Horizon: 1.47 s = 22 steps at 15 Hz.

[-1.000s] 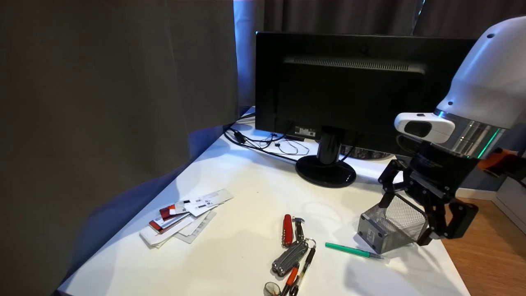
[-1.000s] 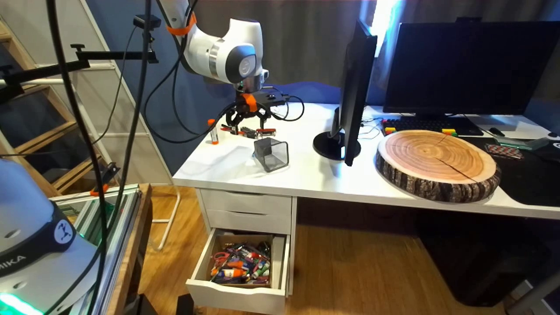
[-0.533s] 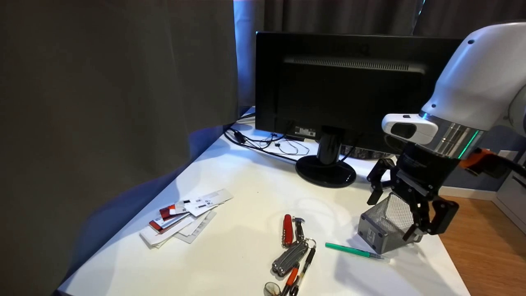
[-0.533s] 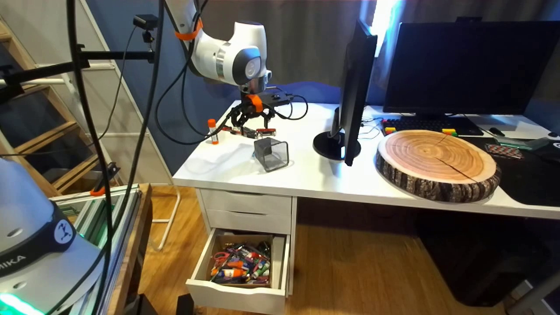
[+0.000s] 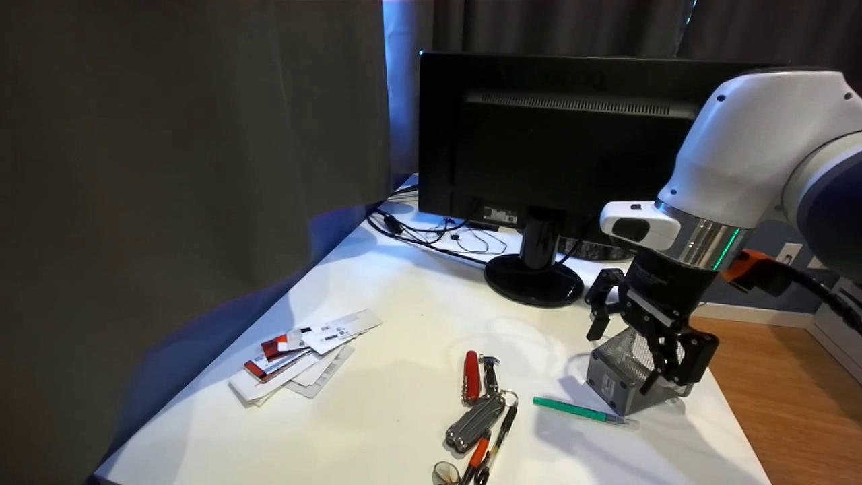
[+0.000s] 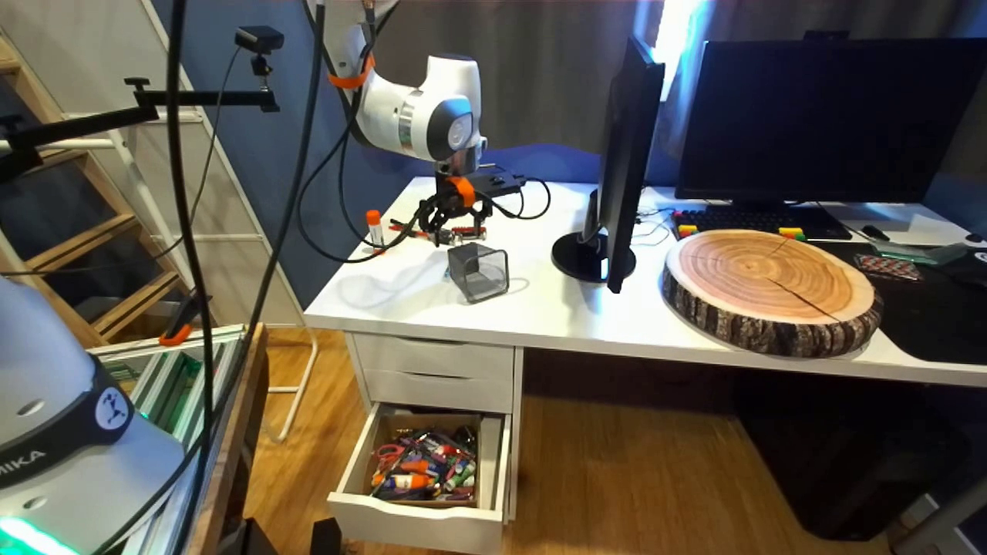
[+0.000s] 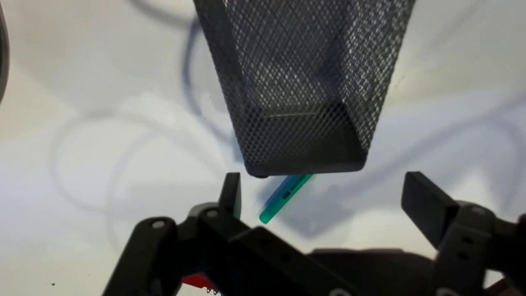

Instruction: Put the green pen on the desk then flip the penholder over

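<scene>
The penholder (image 5: 609,382), a dark mesh cup, lies on its side on the white desk (image 5: 397,411). Its base with small feet shows in this exterior view. In an exterior view its open end faces the camera (image 6: 482,281). The green pen (image 5: 571,408) lies flat on the desk beside the penholder's base. In the wrist view the pen (image 7: 283,200) is partly hidden under the edge of the penholder (image 7: 304,135). My gripper (image 5: 623,357) is open and empty above the penholder. In the wrist view its fingertips (image 7: 321,181) stand apart, just beyond the base end.
A red pocket knife (image 5: 471,377), a grey multitool (image 5: 475,423) and pens lie left of the green pen. A monitor stand (image 5: 534,279) is behind. Papers (image 5: 303,357) lie farther left. A glue stick (image 6: 375,230) stands near the desk's far side edge. A drawer (image 6: 420,520) is open below.
My open gripper has moved left and slightly down in an exterior view, from the penholder's open end towards its base. The penholder and green pen have not moved.
</scene>
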### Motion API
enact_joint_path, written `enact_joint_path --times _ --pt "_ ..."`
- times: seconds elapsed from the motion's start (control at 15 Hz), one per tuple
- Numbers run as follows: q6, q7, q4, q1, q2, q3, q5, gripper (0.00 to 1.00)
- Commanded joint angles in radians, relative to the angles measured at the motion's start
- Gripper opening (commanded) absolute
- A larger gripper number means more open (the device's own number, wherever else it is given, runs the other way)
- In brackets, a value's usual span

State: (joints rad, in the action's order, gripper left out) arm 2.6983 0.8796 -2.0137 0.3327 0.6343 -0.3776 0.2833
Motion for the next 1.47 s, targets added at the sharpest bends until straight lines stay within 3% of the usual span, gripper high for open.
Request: enact_joint_path --times 0.0,0.6,0.73,0.93,1.4 --pt "-0.051 0.001 0.068 0.023 0.046 0.021 0.036 1.00" --pt "-0.110 0.000 0.125 0.036 0.098 0.031 0.052 1.00" --pt "-0.121 -0.007 0.129 0.039 0.101 0.034 0.053 0.74" --pt "-0.121 -0.006 0.129 0.033 0.098 0.029 0.047 0.53" --pt "-0.018 0.003 0.065 -0.045 0.044 -0.021 -0.012 0.53"
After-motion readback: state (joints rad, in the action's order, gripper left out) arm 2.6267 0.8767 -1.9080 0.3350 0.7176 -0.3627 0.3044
